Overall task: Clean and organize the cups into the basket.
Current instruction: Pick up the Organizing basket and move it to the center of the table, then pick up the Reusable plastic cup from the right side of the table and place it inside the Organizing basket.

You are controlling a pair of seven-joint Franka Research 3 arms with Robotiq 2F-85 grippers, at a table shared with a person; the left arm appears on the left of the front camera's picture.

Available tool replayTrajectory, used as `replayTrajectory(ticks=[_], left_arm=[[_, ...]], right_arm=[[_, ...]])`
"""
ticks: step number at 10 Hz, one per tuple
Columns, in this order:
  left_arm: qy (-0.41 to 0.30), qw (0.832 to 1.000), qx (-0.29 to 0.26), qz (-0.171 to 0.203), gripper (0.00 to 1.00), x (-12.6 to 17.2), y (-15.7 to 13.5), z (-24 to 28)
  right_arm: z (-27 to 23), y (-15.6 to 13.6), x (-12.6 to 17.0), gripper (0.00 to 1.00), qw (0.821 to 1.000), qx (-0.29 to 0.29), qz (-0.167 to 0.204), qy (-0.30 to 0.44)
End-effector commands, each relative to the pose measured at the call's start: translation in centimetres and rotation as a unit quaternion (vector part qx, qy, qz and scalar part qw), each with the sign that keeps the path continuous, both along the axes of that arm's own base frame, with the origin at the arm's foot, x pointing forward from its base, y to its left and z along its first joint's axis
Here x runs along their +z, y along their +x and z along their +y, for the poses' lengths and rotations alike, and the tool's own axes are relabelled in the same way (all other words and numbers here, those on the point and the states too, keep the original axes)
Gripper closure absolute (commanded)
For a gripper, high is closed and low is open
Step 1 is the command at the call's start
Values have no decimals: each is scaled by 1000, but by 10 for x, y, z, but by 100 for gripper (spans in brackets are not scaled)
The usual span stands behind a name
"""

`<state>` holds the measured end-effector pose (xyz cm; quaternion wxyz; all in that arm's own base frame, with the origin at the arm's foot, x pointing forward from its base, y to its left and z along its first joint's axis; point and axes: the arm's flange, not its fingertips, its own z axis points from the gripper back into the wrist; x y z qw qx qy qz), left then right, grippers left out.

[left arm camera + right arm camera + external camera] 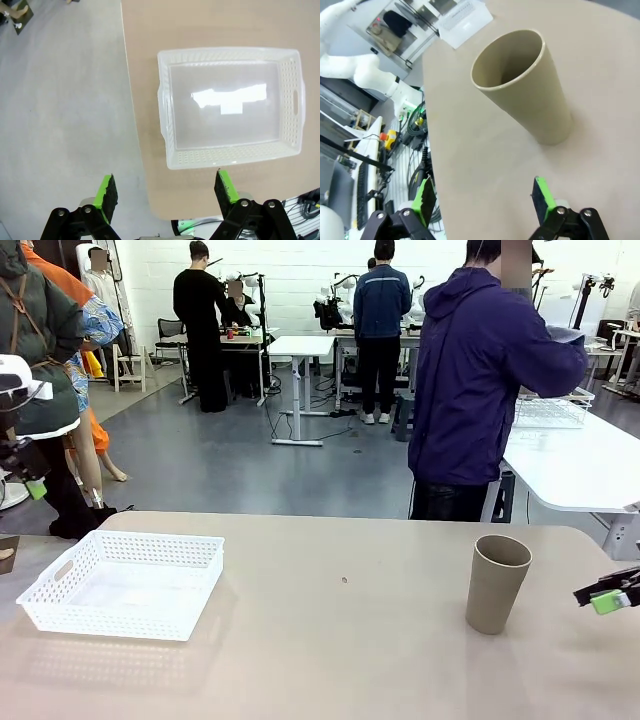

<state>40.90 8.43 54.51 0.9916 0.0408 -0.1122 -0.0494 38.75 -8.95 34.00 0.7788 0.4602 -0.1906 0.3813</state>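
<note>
White basket (160,539) sits near the worktop's (340,650) left edge, tan cup (497,583) upright near its right edge. Left wrist: left gripper (166,181) gapes wide, looking down on the basket. Right wrist: right gripper (483,187) gapes wide, apart from the cup.

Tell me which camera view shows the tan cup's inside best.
The right wrist view: it looks down into the open mouth of the tall matte tan cup. The front view shows its side and rim. The left wrist view faces the white perforated plastic basket instead.
</note>
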Motion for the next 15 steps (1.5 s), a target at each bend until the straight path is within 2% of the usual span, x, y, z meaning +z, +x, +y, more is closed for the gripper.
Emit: replayTrajectory(ticks=[1,3,7,8,9,13,15], left_arm=[[0,999,32,-6,0,7,25,-1],[-1,999,41,1,0,4,48,8],[-6,999,30,13,0,-26,86,11],[0,999,27,29,0,-31,84,12],[4,999,29,19,0,-29,78,10],[4,999,28,22,0,-33,81,10],[7,999,12,48,0,-41,62,5]], right_arm=[[5,1,-8,0,1000,14,-1,-17],[6,-1,-9,0,1000,13,-3,-16],[7,-3,-9,0,1000,13,3,-13],[6,2,-6,0,1000,7,6,-5],[6,2,-6,0,1000,7,6,-5],[6,2,-7,0,1000,7,6,-5],[20,12,-21,0,996,5,-89,-17]])
